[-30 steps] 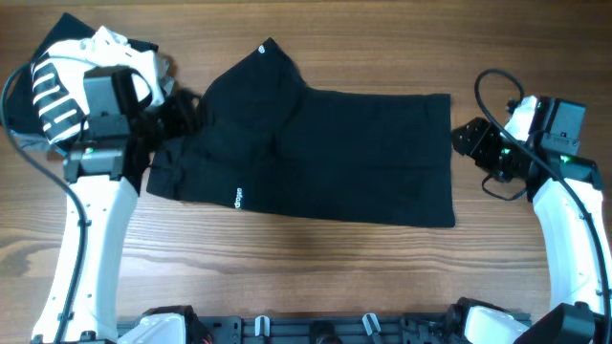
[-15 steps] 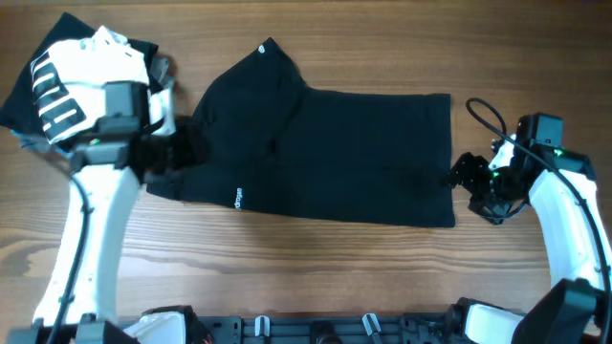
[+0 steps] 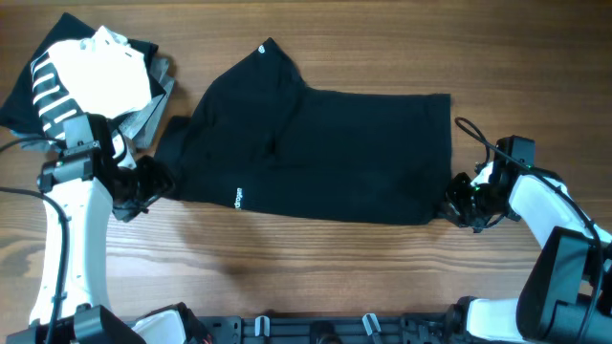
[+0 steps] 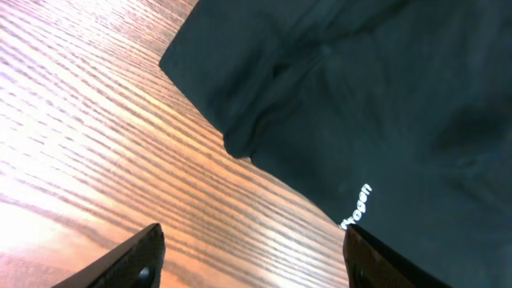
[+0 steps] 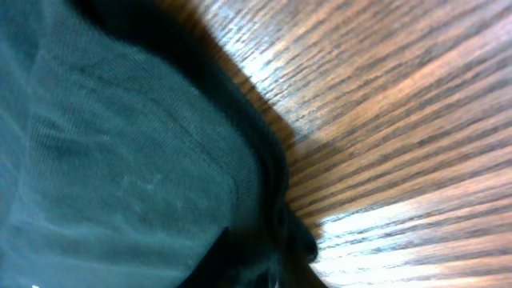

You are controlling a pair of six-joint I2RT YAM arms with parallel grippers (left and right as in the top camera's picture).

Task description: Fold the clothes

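The clothes, a black T-shirt, lie spread across the middle of the wooden table, with small white lettering near the front hem. My left gripper stands open just off the shirt's front-left corner. In the left wrist view only bare wood lies between its fingers, and the shirt with its lettering is ahead to the right. My right gripper is at the shirt's front-right corner. In the right wrist view it is shut on bunched black fabric at the hem.
A heap of other garments, white, black-striped and grey, lies at the back left, close to the shirt's left sleeve. The right arm's cable loops beside the shirt's right edge. A dark rail runs along the table's front edge.
My left gripper has drawn back from the shirt's left edge toward the front left and opened wider. My right gripper has come in to the front-right corner and shut on the hem.
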